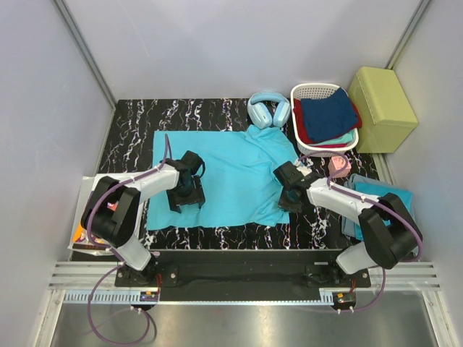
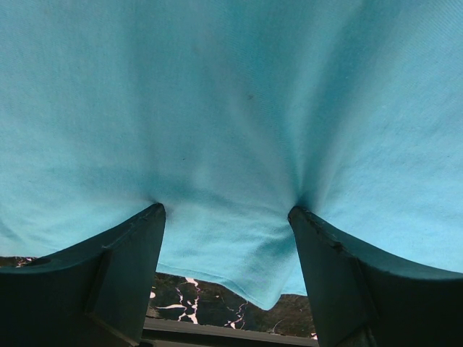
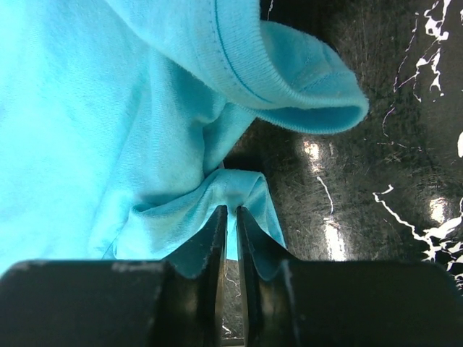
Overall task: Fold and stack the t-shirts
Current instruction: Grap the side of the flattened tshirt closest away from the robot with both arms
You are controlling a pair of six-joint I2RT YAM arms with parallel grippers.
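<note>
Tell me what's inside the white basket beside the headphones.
In the basket, a dark blue cloth lies on top, a red cloth under it, a pale green edge below. Anything deeper is covered.

Top view looks steeply down from behind; both wrist views sit very close over the same soft turquoise-blue t-shirt.
</note>
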